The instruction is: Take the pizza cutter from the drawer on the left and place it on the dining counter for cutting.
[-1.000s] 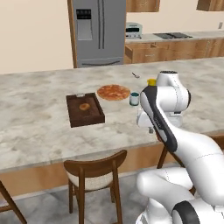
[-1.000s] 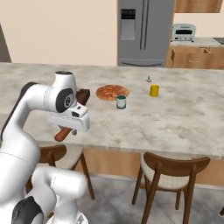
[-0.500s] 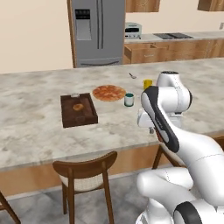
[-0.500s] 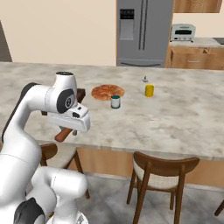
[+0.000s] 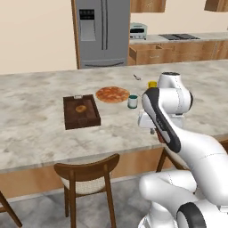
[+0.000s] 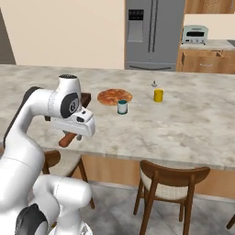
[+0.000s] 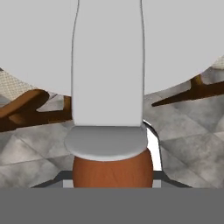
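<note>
Above the tabletop (image 6: 151,133) edge, at seven o'clock of the pizza (image 6: 114,96), your gripper (image 6: 73,136) clamps the pizza cutter (image 6: 69,138); it is already high enough to clear the edge.

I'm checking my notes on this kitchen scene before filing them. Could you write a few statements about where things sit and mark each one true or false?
1. The pizza lies on the dining counter. True.
2. The pizza cutter lies flat on the counter beside the pizza. False: it is held in the gripper, its reddish-brown handle showing below the hand at the counter's near edge.
3. A yellow cup stands on the counter. True.
4. The dark wooden tray is stacked on top of the pizza. False: it sits beside the pizza, apart from it.
5. A drawer in the far cabinets stands pulled out. True.
</note>
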